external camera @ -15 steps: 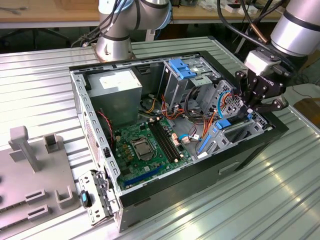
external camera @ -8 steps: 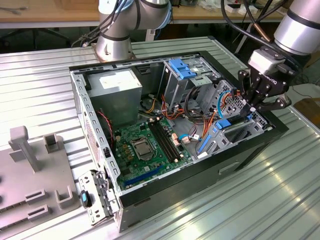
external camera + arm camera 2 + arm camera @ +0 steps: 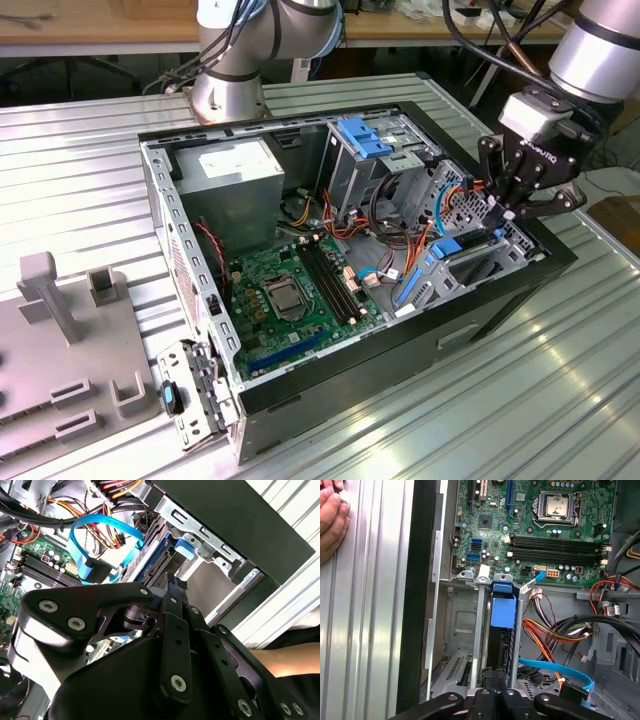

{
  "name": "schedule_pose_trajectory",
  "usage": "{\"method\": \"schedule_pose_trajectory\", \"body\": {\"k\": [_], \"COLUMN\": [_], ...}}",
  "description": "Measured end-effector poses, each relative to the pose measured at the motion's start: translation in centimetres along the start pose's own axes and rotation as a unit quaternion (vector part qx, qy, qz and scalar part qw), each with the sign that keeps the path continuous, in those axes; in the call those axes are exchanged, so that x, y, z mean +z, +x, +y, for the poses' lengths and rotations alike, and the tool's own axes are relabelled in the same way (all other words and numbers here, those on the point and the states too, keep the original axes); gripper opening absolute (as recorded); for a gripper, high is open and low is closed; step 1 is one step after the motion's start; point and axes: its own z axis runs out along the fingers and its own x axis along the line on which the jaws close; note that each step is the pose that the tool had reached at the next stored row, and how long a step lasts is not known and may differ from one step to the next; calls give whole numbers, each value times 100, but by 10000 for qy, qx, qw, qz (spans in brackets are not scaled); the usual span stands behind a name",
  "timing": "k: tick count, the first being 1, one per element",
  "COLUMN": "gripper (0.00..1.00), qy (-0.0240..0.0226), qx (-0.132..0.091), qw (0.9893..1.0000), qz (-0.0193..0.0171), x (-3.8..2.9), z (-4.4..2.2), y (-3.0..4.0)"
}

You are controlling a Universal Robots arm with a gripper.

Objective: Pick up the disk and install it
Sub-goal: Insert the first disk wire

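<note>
While the disk (image 3: 497, 642) stands on edge in the case's bay, the gripper (image 3: 491, 676) is shut just above it.

Because the bay (image 3: 482, 630) is a narrow slot between metal rails at the case (image 3: 400, 370) wall, the disk must go in edgewise. It sits between the rails, blue frame (image 3: 502, 602) toward the board (image 3: 490, 535), apparently most of the way in. The jaws are drawn close together and sit at the disk's near end, leaving its flat sides free to slide along the rails. In the exterior view the arm (image 3: 600, 50) reaches in from that view's right, wrist bent so the gripper points down over the case's edge. A hand (image 3: 332, 520) rests on the surface (image 3: 375, 605) beside the case.
</note>
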Motion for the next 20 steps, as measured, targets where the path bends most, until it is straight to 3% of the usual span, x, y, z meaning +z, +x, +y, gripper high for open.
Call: {"method": "schedule_pose_trajectory", "body": {"k": [10, 15, 20], "gripper": [11, 11, 11], "qy": [8, 0, -1], "qx": [-136, -200, -271], "qw": [9999, 9997, 9994], "qz": [17, 133, 194], "x": [-7, -31, -117], "z": [-143, -161, -170], "y": [-41, -143, -211]}}
